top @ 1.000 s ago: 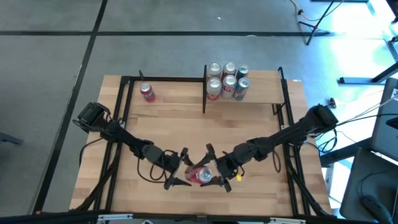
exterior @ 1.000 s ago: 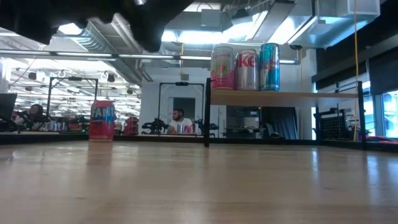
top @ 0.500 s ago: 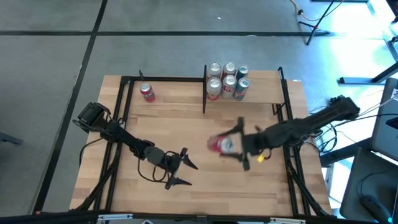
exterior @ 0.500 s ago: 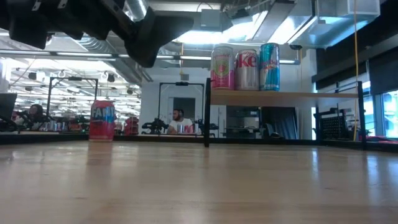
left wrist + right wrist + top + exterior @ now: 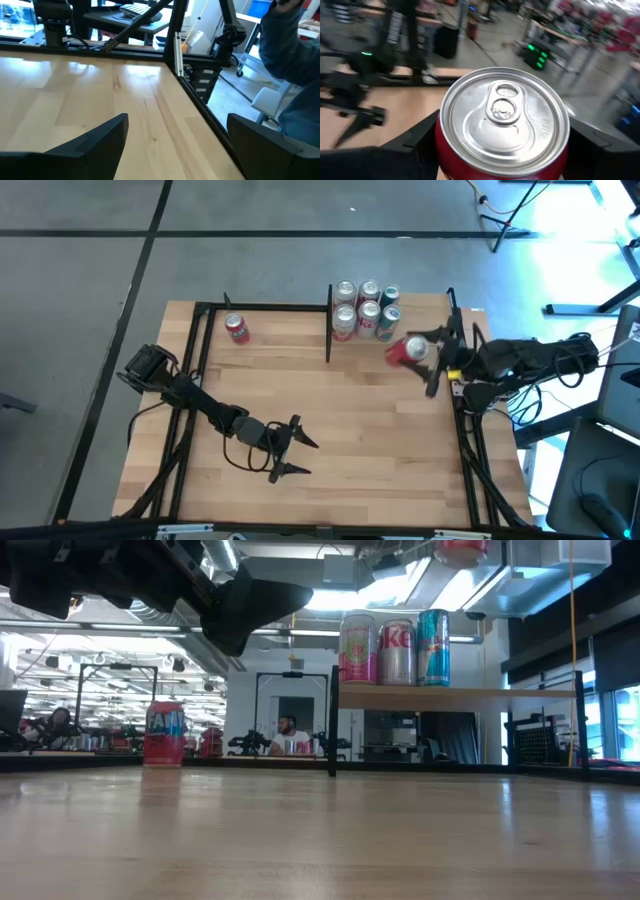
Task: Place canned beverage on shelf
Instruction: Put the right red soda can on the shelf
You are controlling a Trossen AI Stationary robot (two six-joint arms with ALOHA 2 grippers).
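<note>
My right gripper (image 5: 418, 360) is shut on a red can (image 5: 402, 350) and holds it in the air by the right part of the shelf (image 5: 422, 315). In the low view only the can's bottom (image 5: 462, 549) shows, high above the shelf board (image 5: 470, 696). Several cans (image 5: 366, 308) stand on the shelf's left part. Another red can (image 5: 237, 329) stands on the table at the far left. My left gripper (image 5: 300, 452) is open and empty, low over the table's near middle. My right gripper pinches the red can's side wall (image 5: 445, 145) between its two fingers (image 5: 412, 142), one on either side. The can is lifted clear and tilted, its silver top (image 5: 505, 112) facing back toward the wrist. The fingers come level from the table's right side.
Thin black posts (image 5: 329, 320) frame the shelf, and black rails (image 5: 465, 430) run along the table's sides. A person's blue sleeve (image 5: 292, 50) shows beyond the table in the left wrist view. Bare tabletop (image 5: 370, 430) lies between the two arms.
My right gripper has carried the red can from the table's near middle, beside my left gripper, up and toward the far right, to the shelf's right part. The can has stayed in its hold and is lifted clear of the table.
</note>
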